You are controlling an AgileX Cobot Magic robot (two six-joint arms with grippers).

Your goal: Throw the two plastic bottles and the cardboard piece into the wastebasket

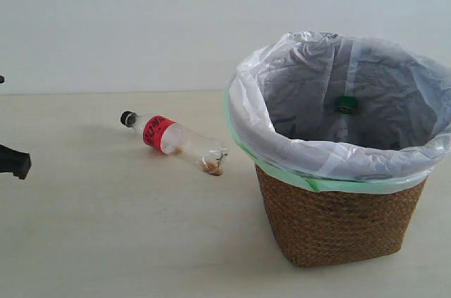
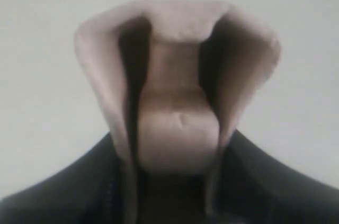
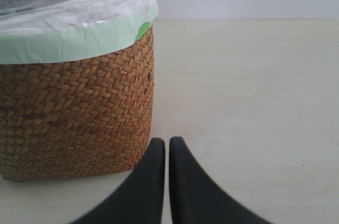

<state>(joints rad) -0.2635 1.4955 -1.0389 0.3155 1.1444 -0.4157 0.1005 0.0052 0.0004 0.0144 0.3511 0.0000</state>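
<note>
Soft, bright, even light fills all three views, with no clear direction. The exterior view looks pale and slightly washed out. There the basket (image 1: 338, 224) lays only a faint, blurry shadow on the counter (image 1: 106, 234) around its base, and its liner (image 1: 261, 111) glares white along the rim. Left of the basket, the bottle (image 1: 173, 139) catches small highlights. The left wrist view is badly out of focus, the cardboard (image 2: 177, 91) smeared. The right wrist view is sharpest: basket weave crisp, right gripper (image 3: 167, 147) featureless black.
</note>
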